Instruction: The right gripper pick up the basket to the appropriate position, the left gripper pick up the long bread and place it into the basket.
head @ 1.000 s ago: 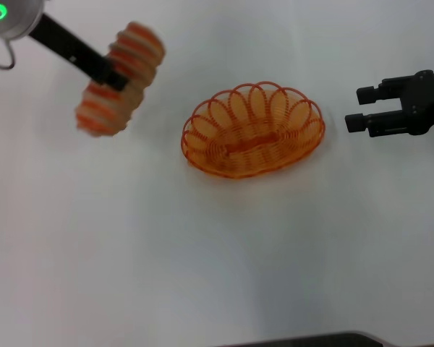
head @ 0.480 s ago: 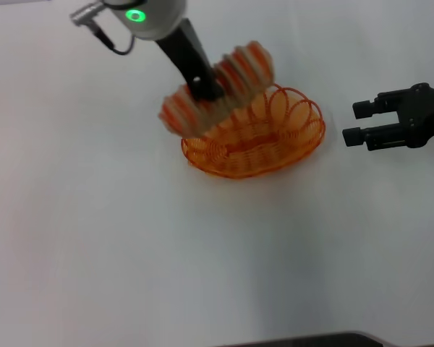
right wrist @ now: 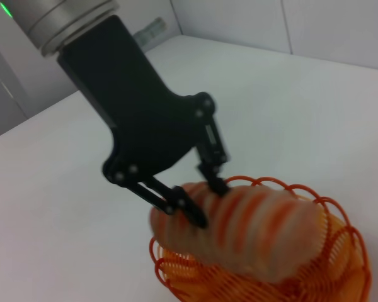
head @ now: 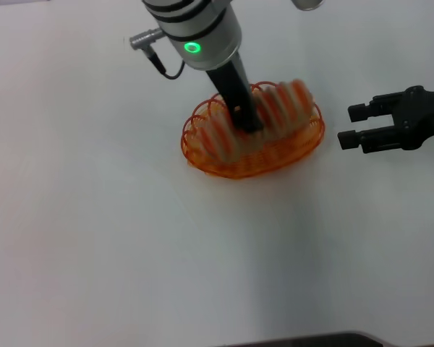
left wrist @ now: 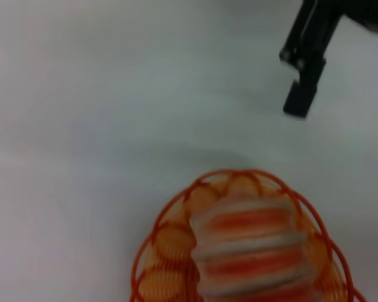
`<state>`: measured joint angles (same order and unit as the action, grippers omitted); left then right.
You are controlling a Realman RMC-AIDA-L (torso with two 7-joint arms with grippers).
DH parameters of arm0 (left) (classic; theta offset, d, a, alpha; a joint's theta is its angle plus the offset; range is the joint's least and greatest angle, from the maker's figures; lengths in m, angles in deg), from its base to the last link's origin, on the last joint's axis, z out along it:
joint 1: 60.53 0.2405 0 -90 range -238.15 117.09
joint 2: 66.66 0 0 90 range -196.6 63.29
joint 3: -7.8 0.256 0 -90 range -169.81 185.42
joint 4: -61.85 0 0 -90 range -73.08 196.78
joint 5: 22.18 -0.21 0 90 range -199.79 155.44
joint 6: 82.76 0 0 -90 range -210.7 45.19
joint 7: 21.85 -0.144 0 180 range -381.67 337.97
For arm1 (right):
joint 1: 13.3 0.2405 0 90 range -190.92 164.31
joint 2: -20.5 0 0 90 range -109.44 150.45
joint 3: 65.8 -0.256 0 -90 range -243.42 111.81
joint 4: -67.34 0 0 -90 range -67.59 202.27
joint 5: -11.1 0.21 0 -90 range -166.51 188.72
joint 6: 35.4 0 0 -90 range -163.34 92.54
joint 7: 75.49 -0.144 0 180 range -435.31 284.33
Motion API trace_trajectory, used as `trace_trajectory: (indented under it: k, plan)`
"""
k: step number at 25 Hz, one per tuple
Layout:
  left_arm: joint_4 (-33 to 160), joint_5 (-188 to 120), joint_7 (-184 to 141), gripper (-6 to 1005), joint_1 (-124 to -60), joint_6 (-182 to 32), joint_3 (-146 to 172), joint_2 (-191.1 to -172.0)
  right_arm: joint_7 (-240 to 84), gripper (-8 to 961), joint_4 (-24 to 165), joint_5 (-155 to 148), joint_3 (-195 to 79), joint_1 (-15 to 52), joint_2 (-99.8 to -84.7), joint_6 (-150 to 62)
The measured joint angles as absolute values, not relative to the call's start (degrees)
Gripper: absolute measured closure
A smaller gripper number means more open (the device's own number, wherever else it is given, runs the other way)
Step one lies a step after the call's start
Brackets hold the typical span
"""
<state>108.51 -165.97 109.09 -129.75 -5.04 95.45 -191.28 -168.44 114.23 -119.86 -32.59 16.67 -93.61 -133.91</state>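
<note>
The orange wire basket stands on the white table in the middle of the head view. My left gripper is shut on the long bread, a cream loaf with orange stripes, and holds it just above the basket. The right wrist view shows the left gripper's fingers clamped on the loaf over the basket. The left wrist view shows the bread over the basket. My right gripper is open and empty, just right of the basket, apart from it.
The white table extends on all sides around the basket. A dark edge shows at the bottom of the head view. My right gripper's finger shows in the left wrist view.
My left gripper has carried the bread from the far left rightward and down to just above the basket. The right gripper has barely moved.
</note>
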Motion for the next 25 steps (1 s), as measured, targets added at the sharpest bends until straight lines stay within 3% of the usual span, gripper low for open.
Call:
trace_trajectory:
  k: [5,8,16,21,25]
  plan:
    - [108.8,-164.3,109.1,733,-129.0,-6.7,95.4,-191.2,-168.5,240,114.0,-120.5,-32.3,16.9,-93.82,-133.8]
    - [110.2,-164.2,109.1,611,-127.2,-6.8,94.7,-191.08,-168.5,240,113.7,-120.6,-32.3,17.0,-93.85,-133.7]
    - [118.9,-154.2,102.8,282,-111.2,-6.1,80.3,-190.72,-168.5,239,113.6,-120.5,-32.3,17.4,-93.84,-133.5]
    - [114.5,-146.6,94.0,293,-102.8,0.2,65.3,-190.18,-168.5,239,113.6,-120.5,-32.3,18.5,-93.84,-133.4]
    - [109.4,-146.2,89.3,292,-98.1,6.5,54.1,-188.36,-168.5,239,113.3,-120.6,-32.3,19.6,-93.84,-133.3]
